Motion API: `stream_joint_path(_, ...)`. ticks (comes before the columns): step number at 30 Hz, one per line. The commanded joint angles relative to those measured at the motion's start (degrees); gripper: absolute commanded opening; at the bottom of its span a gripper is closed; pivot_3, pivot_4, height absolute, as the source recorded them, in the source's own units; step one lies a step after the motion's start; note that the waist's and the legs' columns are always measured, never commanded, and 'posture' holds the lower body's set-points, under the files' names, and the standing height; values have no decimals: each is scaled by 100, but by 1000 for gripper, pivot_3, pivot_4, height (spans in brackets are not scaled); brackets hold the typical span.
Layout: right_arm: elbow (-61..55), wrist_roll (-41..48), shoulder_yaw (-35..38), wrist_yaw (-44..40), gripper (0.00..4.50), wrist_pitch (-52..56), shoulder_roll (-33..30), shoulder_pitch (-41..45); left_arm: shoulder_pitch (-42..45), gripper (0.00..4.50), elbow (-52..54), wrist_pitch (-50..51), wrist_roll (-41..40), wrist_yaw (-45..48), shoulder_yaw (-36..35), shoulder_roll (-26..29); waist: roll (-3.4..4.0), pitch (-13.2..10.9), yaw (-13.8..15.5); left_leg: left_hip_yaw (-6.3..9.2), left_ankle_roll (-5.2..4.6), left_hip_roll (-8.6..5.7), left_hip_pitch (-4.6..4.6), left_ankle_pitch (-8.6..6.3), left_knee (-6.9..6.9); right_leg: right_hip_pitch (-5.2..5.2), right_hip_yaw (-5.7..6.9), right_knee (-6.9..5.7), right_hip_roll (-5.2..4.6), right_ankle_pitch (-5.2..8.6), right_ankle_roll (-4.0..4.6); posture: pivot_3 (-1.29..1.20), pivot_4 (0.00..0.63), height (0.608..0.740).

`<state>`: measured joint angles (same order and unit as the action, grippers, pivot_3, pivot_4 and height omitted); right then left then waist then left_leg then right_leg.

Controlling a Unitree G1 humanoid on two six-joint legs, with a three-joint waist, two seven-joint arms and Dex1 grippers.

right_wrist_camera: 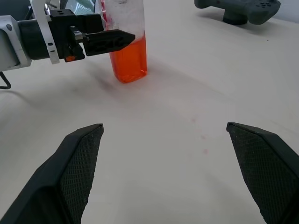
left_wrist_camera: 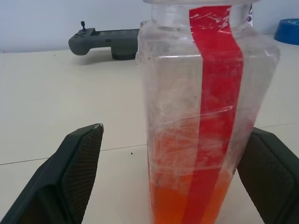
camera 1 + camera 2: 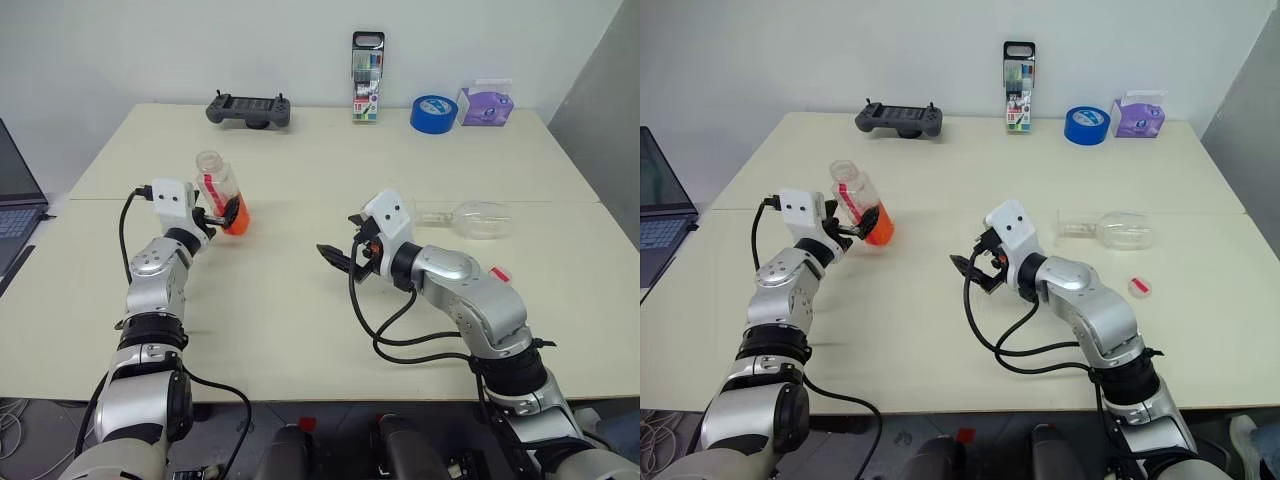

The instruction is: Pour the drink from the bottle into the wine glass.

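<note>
Orange-red drink point(image 2: 187, 205) fills the lower part of a clear squarish bottle point(image 3: 221, 193) that stands uncapped on the pale counter point(image 3: 300, 330), toward the robot's left side, with a red stripe running down its wall. The left claw point(image 3: 222, 218) sits around the bottle's lower half with its two black fingers spread wide; in the left wrist view one finger point(image 2: 70, 172) stands clear of the plastic and the other sits close beside it, though whether that one touches cannot be told, so nothing is gripped. The right claw point(image 3: 335, 258) hangs near the middle of the counter, pointing toward the bottle, its fingers point(image 1: 74, 168) also spread fully and holding nothing. The wine glass point(image 3: 472, 218) lies on its side behind the right arm, well apart from the bottle, bowl toward the robot's right and stem toward the middle. A small pink-and-white cap point(image 3: 1140, 287) rests on the counter just beside the right forearm. Along the far edge sit a dark game controller point(image 3: 249, 109), an upright pack of pens point(image 3: 367, 78), a blue roll of tape point(image 3: 433, 113) and a purple box point(image 3: 485, 103). A laptop point(image 3: 15, 200) shows at the left edge.
</note>
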<state>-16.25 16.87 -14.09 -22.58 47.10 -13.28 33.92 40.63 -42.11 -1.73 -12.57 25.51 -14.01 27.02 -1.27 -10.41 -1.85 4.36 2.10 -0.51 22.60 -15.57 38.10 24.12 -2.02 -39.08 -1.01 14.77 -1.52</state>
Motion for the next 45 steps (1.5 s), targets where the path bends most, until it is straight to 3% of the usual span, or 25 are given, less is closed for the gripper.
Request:
stream_joint_path(1,-101,-19,168,-48,4500,-158,-20,72,25,4453,241,-113,61,-53,-24,111,0,0,0,0,0,0,0,0,0,0,0,0,0,0,0,0,150,740)
stream_joint_path(7,-130,-10,337,10,4500,-130,-97,-4,-295,4453,650,98,-18,63,-21,90,0,0,-3,-1,0,0,0,0,0,0,-2,0,0,0,0,0,150,740)
stream_joint_path(12,-280,242,1371,604,4500,130,123,-514,-1342,4453,1912,664,-181,351,-55,253,-1,1,-2,-4,0,3,1,0,-5,2,-11,3,-2,0,0,0,150,740)
stream_joint_path(16,-588,398,1776,765,4500,342,141,-1064,-2198,4453,3036,1262,-573,663,-204,416,0,0,3,0,0,5,2,0,-7,2,-21,3,-5,0,0,0,150,740)
stream_joint_path(22,-384,1223,3309,1666,4500,342,1148,-1210,-3687,4453,5270,2485,-1382,1450,223,653,2,1,-20,-3,0,11,-12,-1,-16,-6,-26,0,-1,0,2,0,150,740)
stream_joint_path(26,248,1718,3950,2065,4500,257,1585,-780,-3586,4453,6006,2556,-937,1573,1391,515,2,1,52,4,1,-2,-11,0,-10,-18,-21,7,-5,0,2,0,150,740)
stream_joint_path(31,1217,2714,4887,2759,4500,-45,2029,46,-3012,4453,5761,2556,-786,1508,1939,64,4,1,1,-17,-1,5,-58,0,-20,-47,-20,6,19,0,2,0,150,740)
stream_joint_path(40,3195,3657,5695,3250,4500,-1053,1922,1033,-2587,4453,6017,2900,-992,1726,1981,111,11,-3,-52,-33,-6,16,-61,-2,-25,-45,-27,5,46,2,6,0,150,740)
stream_joint_path(45,4334,3414,5625,3059,4500,-1767,1626,1391,-2520,4453,5946,2864,-919,1684,1971,118,13,-4,-68,-46,-6,17,-60,-2,-25,-46,-31,10,49,3,6,0,150,740)
